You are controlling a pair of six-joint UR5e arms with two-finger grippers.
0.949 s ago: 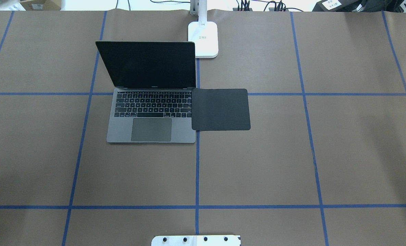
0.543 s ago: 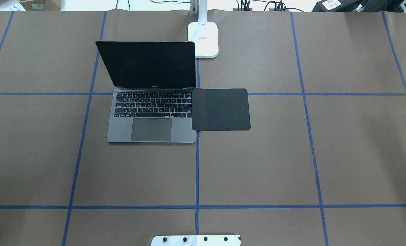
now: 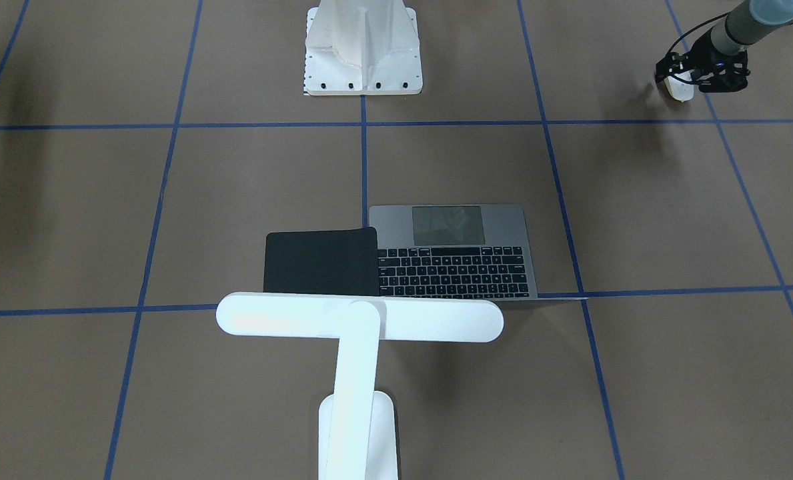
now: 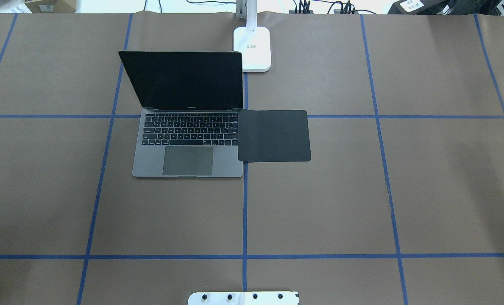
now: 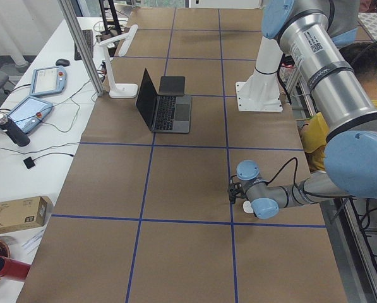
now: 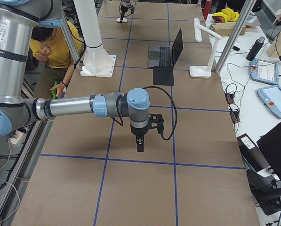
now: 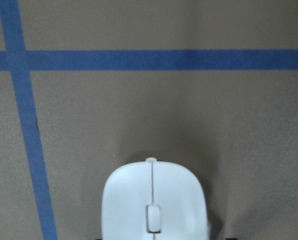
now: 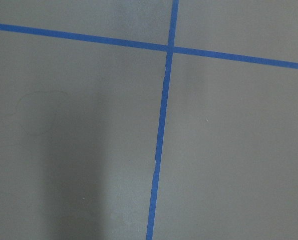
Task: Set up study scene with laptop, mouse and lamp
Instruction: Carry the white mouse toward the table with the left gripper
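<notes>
The left gripper (image 3: 684,81) stands over the small, glossy white oval mouse (image 7: 153,202), jaws either side of it; whether they pinch it cannot be told. The right gripper (image 6: 140,145) hangs above the brown paper-covered table (image 4: 319,203), and its jaws' state cannot be told. The mouse is far out on the robot's left, well apart from the open slim space-grey metal laptop (image 4: 188,140). The laptop touches a flat black square pad (image 4: 274,135), with the all-white T-headed desk lamp (image 3: 359,319) just behind them.

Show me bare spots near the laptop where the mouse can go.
The black pad against the laptop's right side is bare. So is the brown paper between laptop and white pedestal, and right of the pad. Crowded: behind the pad, where the lamp base stands by the laptop's screen.
</notes>
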